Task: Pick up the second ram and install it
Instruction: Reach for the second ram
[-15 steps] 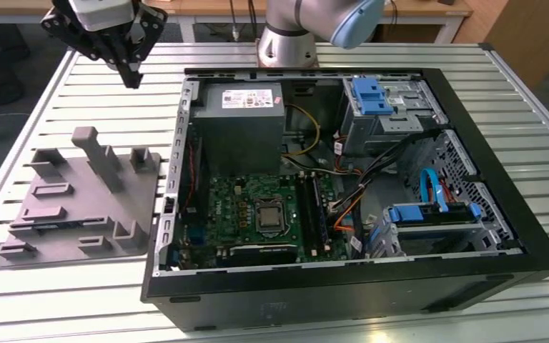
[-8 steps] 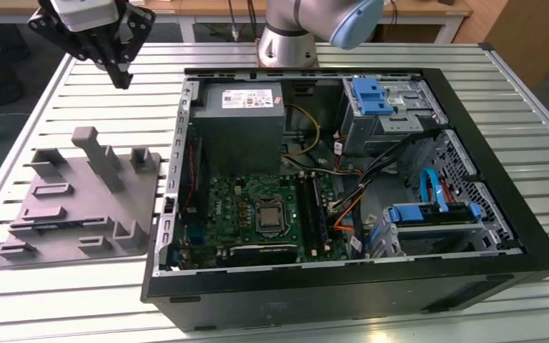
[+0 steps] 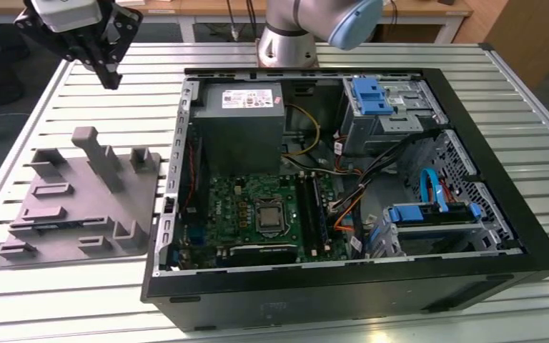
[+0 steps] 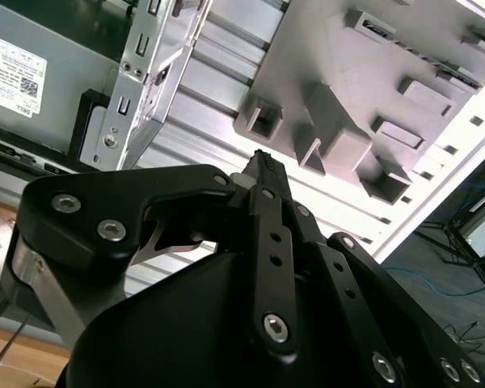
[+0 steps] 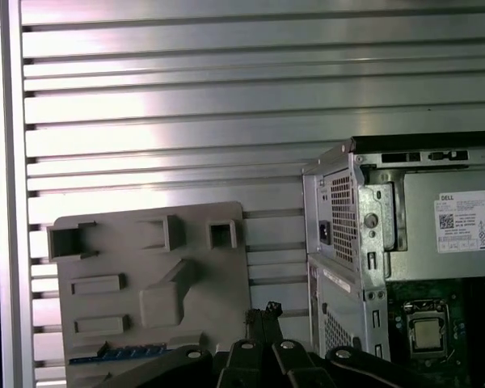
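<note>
hovering jaws pressed together | one ram point(image 5: 117, 353) lying in one holder plate point(image 5: 218, 291) | one open case point(image 3: 351, 293)

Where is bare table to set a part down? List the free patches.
Widest free patch: the slatted metal table beyond the grey moulded holder plate, near the black end effector. Another strip runs along the open black computer case on the exterior view's right. Crowded: inside the case, and the narrow gap between plate and case.
</note>
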Robot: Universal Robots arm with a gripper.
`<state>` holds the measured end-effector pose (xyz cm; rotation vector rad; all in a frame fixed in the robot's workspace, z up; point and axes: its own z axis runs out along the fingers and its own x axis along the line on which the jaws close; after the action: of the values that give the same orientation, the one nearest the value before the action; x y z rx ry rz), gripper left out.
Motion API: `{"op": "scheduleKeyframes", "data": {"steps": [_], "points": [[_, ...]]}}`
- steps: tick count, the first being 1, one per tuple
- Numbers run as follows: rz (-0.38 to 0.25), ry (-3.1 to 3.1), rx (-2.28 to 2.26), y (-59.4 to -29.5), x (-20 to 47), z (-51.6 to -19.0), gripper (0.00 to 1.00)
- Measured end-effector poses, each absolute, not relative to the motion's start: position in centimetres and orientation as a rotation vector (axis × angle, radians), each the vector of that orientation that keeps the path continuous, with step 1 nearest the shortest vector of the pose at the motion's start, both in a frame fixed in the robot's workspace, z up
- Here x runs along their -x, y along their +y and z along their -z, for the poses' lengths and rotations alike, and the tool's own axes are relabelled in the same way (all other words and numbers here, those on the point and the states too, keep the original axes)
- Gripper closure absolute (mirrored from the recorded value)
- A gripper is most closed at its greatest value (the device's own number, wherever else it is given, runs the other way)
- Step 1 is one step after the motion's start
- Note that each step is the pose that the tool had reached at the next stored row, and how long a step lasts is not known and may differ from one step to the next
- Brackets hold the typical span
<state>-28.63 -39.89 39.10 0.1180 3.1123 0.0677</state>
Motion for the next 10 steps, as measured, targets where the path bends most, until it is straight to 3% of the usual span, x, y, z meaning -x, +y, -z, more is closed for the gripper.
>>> {"op": "scheduleKeyframes", "data": {"steps": [10], "points": [[-0.068, 3.112, -0.118, -39.9, 29.8, -39.1, 0.90]]}}
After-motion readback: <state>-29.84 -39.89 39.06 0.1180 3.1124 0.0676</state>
